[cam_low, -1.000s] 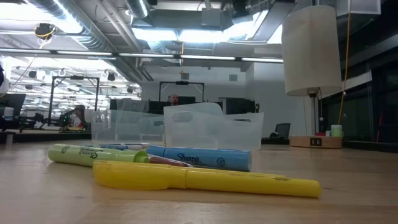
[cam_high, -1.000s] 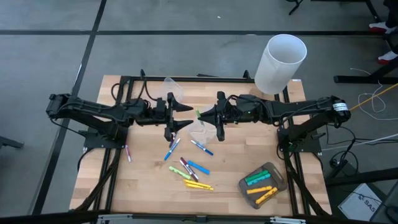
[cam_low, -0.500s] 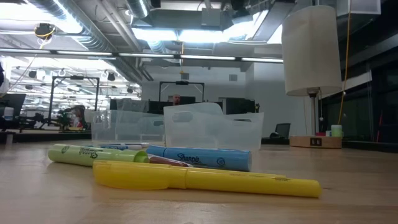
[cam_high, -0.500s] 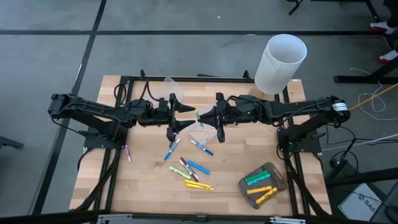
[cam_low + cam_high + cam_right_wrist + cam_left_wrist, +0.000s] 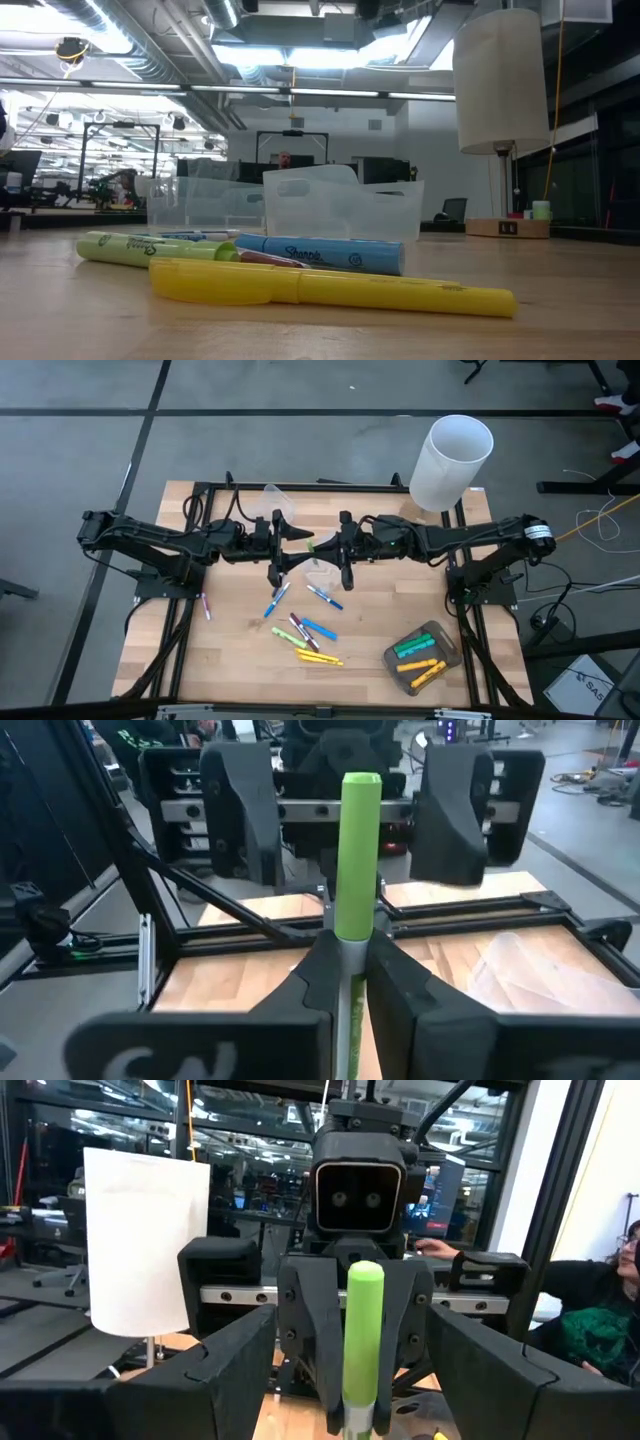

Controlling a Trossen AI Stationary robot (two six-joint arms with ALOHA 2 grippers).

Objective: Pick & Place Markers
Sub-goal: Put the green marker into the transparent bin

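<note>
Right claw [image 5: 330,550] is clamped on a green marker [image 5: 358,850], which stands up from between its fingers with the cap end pointing up. Left claw [image 5: 283,544] faces it just beside, fingers spread wide and empty; in its wrist view the green marker sits between its two open fingers without touching either, so this reads as a hand-over in progress, not yet completed. Beneath the two claws lies a clear plastic tub [image 5: 318,570], and a second clear tub [image 5: 272,497] sits on the far side of the left claw; whether either holds any markers cannot be told. Well apart from the claws, toward the near right corner of the tabletop [image 5: 230,650], a grey tray [image 5: 421,655] holds green and yellow markers. Loose markers [image 5: 305,638] lie on the tabletop on the near side of the claws: blue, green, yellow, maroon; one more [image 5: 206,606] lies off on the left arm's side. Judgement: task is early to midway, most markers unplaced.
</note>
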